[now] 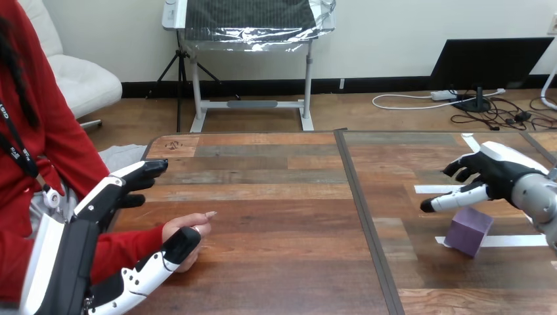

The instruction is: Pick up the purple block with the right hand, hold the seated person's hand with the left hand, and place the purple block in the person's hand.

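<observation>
Wooden table [263, 197] across the whole frame, split by a dark seam [362, 216] right of centre.

Lower right of the frame: purple block [467, 231], flat on the table, one corner turned toward the bottom edge, its right side against a strip of white tape [519, 241].

Right edge, just above the block: right hand [496, 174], at the end of a silver forearm [538, 200]. Palm down, fingers loose and a little bent, holding nothing. One white finger [456, 199] stretched out to the left, level, just over the top of the block. Cannot tell whether touching the block or hanging a little clear of it.

Lower left of the frame: left hand [105, 197], coming up from the bottom edge. Spread wide, not closed on anything. Fingers [141, 172] pointing right, near the table's left edge. Thumb [157, 262] stretched out lower down, also pointing right, its black tip well above the person's hand [190, 224], only overlapping it in view.

Person's hand resting on the table, left of centre in the lower half, at the end of a red sleeve [125, 249], its own fingers loosely curled. Set in the gap between robot thumb and robot fingers: thumb tip passing in front of it in view, not touching it, robot fingers higher in the frame and apart from the sleeve, not curled round hand or wrist.

Block and person's hand well apart, on opposite sides of the seam.
</observation>
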